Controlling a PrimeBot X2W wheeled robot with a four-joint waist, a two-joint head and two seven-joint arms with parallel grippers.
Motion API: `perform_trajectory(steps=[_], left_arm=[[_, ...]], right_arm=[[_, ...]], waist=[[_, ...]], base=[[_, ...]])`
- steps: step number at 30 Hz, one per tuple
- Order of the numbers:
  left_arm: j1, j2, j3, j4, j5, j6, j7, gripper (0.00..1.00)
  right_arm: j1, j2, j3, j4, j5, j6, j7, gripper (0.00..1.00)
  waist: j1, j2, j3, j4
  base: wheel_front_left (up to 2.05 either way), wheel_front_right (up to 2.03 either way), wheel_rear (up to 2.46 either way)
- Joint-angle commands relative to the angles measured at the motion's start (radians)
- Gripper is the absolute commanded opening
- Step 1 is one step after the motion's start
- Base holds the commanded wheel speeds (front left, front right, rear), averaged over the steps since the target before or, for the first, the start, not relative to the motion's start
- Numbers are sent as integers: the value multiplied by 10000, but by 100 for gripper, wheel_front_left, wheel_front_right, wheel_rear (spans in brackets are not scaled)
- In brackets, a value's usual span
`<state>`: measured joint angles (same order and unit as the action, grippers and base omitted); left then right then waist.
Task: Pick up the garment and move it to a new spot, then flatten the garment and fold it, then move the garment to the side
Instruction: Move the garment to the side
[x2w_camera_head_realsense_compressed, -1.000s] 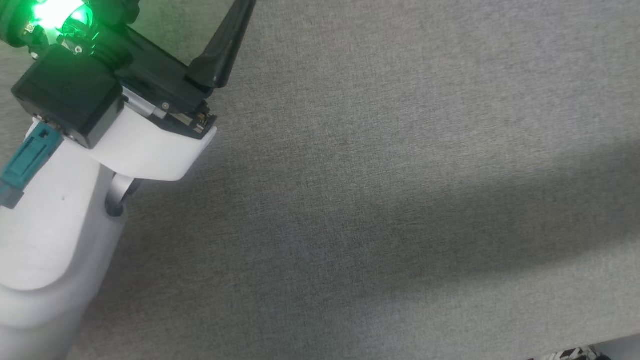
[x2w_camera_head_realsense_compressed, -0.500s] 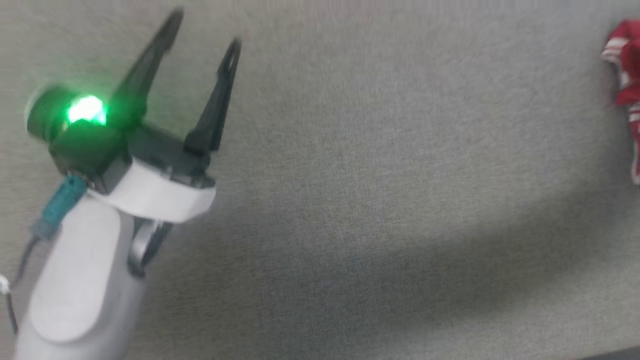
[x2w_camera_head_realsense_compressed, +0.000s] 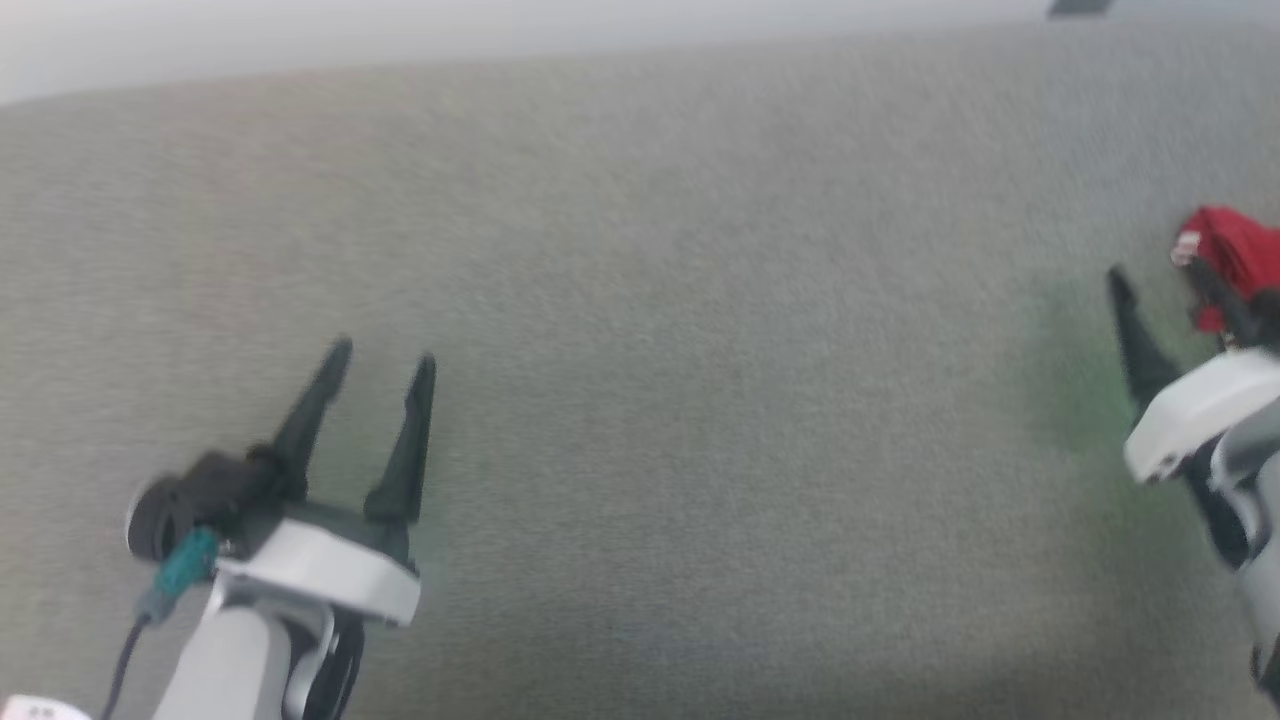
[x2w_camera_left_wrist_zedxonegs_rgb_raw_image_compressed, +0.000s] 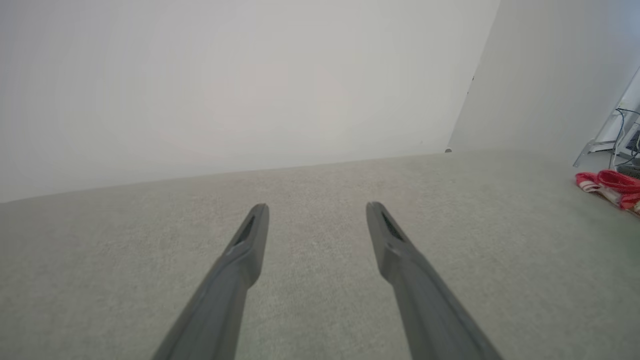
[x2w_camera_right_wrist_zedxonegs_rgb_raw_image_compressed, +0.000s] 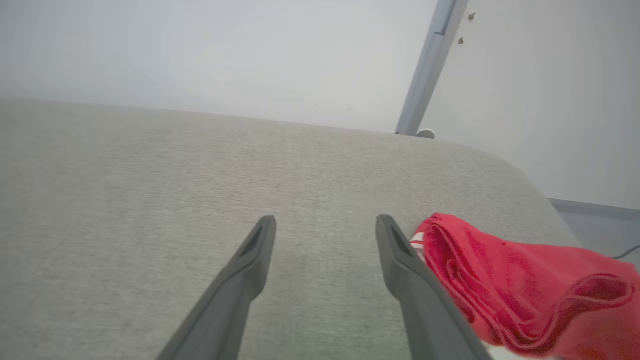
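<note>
The table (x2w_camera_head_realsense_compressed: 640, 300) has a soft grey cloth top. The garment (x2w_camera_right_wrist_zedxonegs_rgb_raw_image_compressed: 500, 280) lies on it, red and bunched up, near the right corner.

a grey fabric surface (x2w_camera_right_wrist_zedxonegs_rgb_raw_image_compressed: 150, 200) with a rounded corner meets plain pale walls (x2w_camera_left_wrist_zedxonegs_rgb_raw_image_compressed: 225, 75); a grey metal post (x2w_camera_right_wrist_zedxonegs_rgb_raw_image_compressed: 425, 75) stands behind.

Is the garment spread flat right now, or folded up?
Folded up, not spread: the right wrist view shows the garment as a compact bundle of stacked red layers lying on the grey surface.
</note>
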<state>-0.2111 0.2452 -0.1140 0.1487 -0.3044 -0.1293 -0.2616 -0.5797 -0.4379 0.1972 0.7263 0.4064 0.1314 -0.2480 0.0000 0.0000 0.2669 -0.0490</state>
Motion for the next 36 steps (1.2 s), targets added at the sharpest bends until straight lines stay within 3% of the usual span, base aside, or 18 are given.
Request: perform_trajectory(steps=[1,11,19,36], left_arm=[[331,-53,129,192,-59,-15,-46,100],[1493,-412,662,498,2,-15,-46,100],[2574,-386,1049,168,-8,-15,-46,100],[4022,-743,1994,-879,-65,-15,-46,100]], right_arm=[[454,96,54,-308,107,-15,-93,100],[2333,363,28,-1855,81,-15,-169,100],[4019,811,-920,-3203,-42,-15,-175,100],[6193,1671,-2177,-5564,-699,-13,113,100]], waist=[[0,0,-628,500],[0,0,-1722,1106],[0,0,-2683,1329],[0,0,-3241,1025]], base=[[0,0,0],[0,0,0],[0,0,0],[0,0,0]])
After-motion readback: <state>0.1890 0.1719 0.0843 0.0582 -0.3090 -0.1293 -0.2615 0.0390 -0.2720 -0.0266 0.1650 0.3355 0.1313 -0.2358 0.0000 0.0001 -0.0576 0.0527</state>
